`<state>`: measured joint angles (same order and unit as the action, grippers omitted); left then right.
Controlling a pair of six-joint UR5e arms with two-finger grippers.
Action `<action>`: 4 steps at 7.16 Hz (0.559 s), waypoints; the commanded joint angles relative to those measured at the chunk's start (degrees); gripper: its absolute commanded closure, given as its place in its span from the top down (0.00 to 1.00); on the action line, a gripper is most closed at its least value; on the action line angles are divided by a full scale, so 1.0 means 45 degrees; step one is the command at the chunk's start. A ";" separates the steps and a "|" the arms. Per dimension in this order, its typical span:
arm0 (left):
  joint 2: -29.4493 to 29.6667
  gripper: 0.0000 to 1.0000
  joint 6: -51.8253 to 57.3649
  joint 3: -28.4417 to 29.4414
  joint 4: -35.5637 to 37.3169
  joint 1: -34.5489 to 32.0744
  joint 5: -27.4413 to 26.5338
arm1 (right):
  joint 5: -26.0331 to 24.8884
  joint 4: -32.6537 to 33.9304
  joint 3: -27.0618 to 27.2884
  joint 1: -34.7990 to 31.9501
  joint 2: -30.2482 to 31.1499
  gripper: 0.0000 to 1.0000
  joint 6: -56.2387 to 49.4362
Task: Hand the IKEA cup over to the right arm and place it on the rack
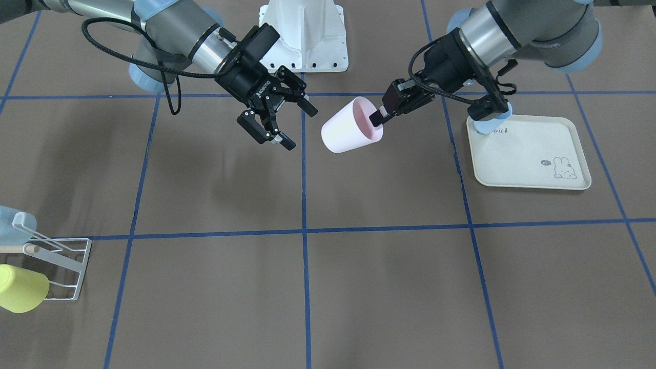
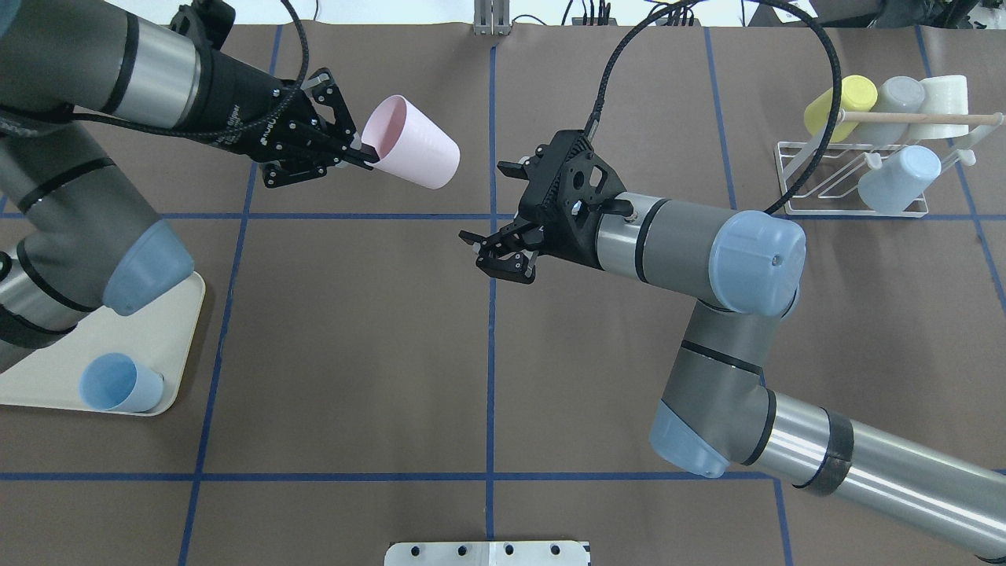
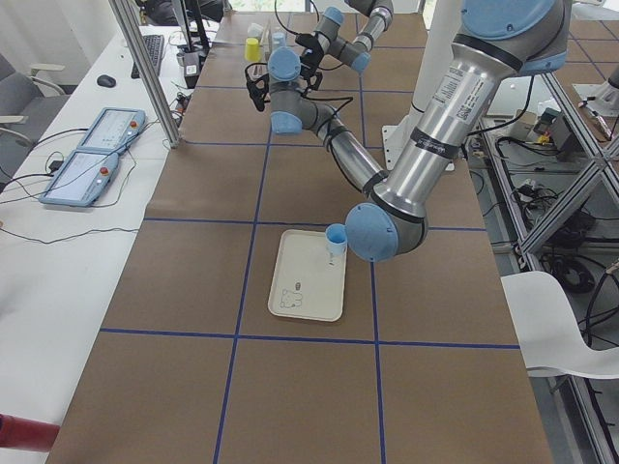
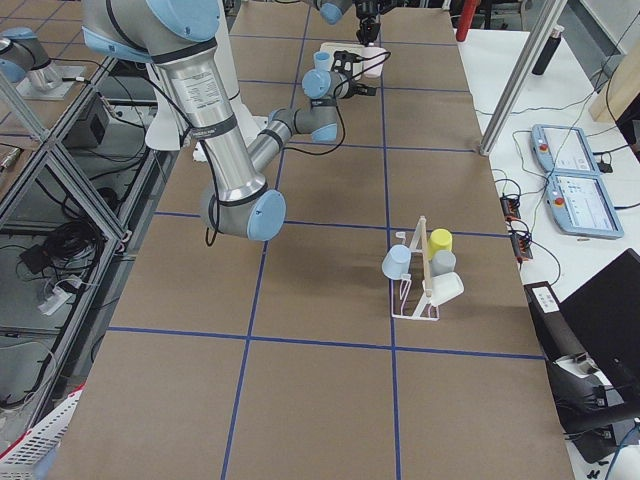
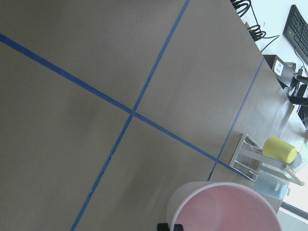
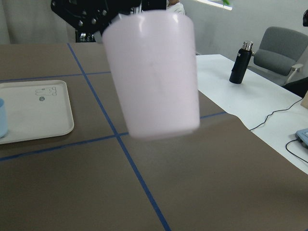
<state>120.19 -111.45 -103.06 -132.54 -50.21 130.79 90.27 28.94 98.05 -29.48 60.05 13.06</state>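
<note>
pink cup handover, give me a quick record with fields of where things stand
pink cup: in the air, held by its rim, tipped sideways
left gripper: shut on the pink cup
right gripper: open, facing the cup's base, not touching it
rack: four cups on it
tray: one blue cup on it

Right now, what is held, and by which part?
The left arm pinches the pale pink plastic cup by its rim, one jaw inside. The right arm holds nothing, jaws open.
</note>
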 commanded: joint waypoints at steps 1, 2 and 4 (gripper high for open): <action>0.0128 0.00 -0.0019 0.0071 0.0001 0.0356 -0.0374 | -0.0254 -0.0219 0.0065 0.0145 -0.0024 0.97 -0.0459; 0.0108 0.00 0.0039 0.0090 0.0001 0.0453 -0.0374 | -0.0254 -0.0219 0.0104 0.0126 -0.0043 0.97 -0.0558; 0.0108 0.00 0.0137 0.0091 0.0001 0.0629 -0.0354 | -0.0274 -0.0219 0.0124 0.0126 -0.0043 0.97 -0.1298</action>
<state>120.68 -111.08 -102.64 -132.54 -47.93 129.19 89.08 27.96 98.55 -28.91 59.87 9.10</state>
